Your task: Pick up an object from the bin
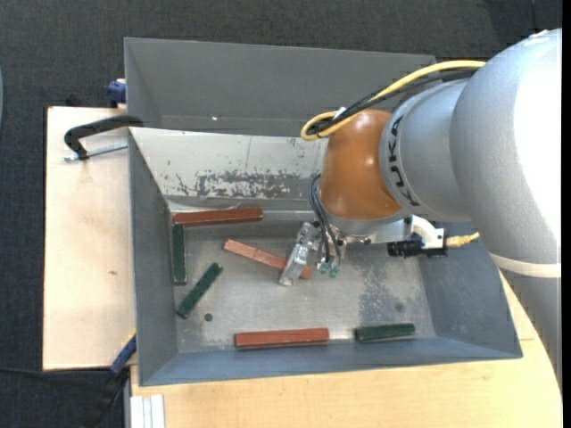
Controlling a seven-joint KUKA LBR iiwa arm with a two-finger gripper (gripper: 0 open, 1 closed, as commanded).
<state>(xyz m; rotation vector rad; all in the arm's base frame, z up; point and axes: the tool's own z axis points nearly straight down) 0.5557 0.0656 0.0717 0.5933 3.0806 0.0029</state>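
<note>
My gripper hangs low near the middle of the bin, its metal fingers pointing down and left. Its tips meet the right end of a thin reddish-brown bar that lies slanted on the bin floor. The bar's right end shows just past the fingers, but whether the bar sits between them is unclear. A second brown bar rests along the back wall, above and left of the gripper.
A dark green bar lies along the left wall and another green bar slants beside it. Near the front wall lie a long brown bar and a short green bar. The arm covers the bin's right back part.
</note>
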